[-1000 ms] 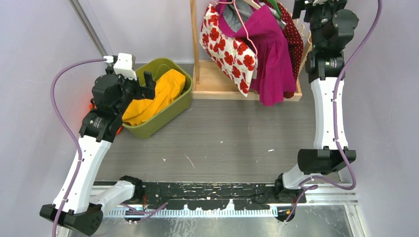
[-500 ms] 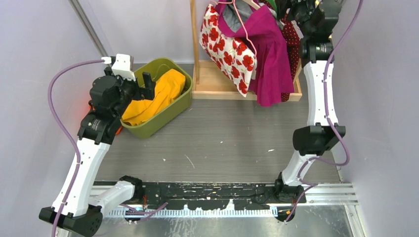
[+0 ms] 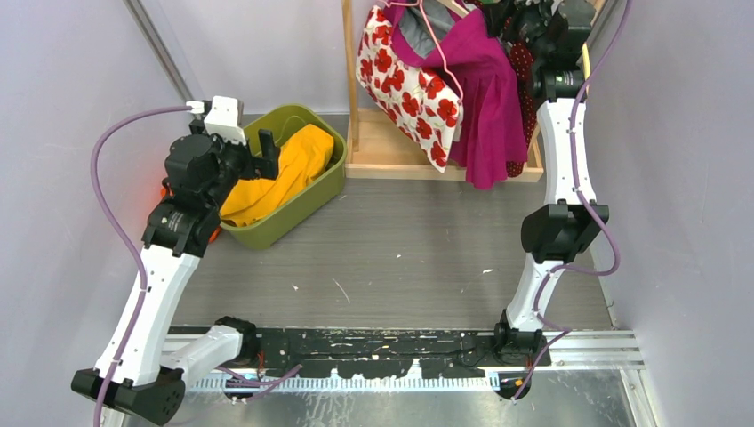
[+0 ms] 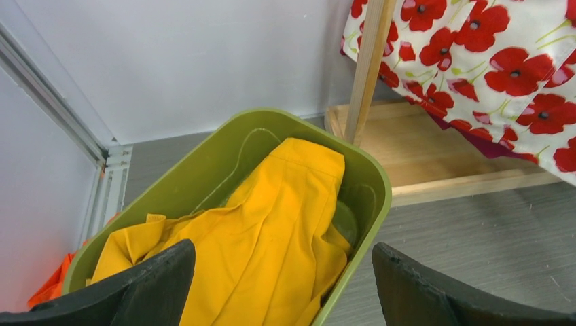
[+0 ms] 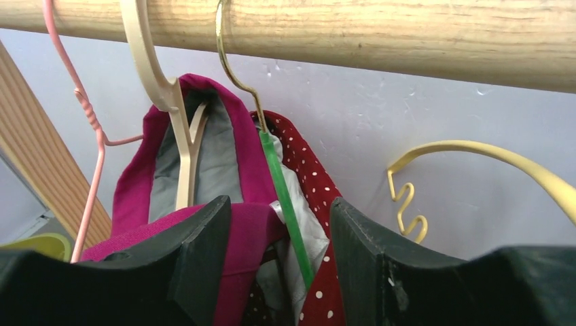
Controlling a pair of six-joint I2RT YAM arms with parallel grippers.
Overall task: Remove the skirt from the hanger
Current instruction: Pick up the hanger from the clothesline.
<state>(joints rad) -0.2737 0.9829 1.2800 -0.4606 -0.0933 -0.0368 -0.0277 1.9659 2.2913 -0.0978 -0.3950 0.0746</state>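
Observation:
Three skirts hang on a wooden rail (image 5: 339,34): a white poppy-print skirt (image 3: 409,89) on a pink hanger (image 5: 92,156), a magenta skirt (image 3: 489,98) on a cream hanger (image 5: 183,163), and a dark red polka-dot skirt (image 5: 319,197) on a green hanger (image 5: 282,197). My right gripper (image 5: 280,210) is open just under the rail. The green hanger's neck and the polka-dot waistband sit between its fingers, and the magenta waistband lies against the left one. My left gripper (image 4: 282,285) is open and empty above a yellow skirt (image 4: 272,224) lying in a green bin (image 4: 367,170).
An empty yellow hanger (image 5: 475,153) hangs right of the polka-dot skirt. The rack's wooden post (image 3: 349,71) and base (image 3: 391,151) stand at the back beside the bin (image 3: 320,182). Grey walls close in on both sides.
My right arm has swung left and in toward the rack, bringing its gripper up to the hangers under the rail. The left arm has not moved.

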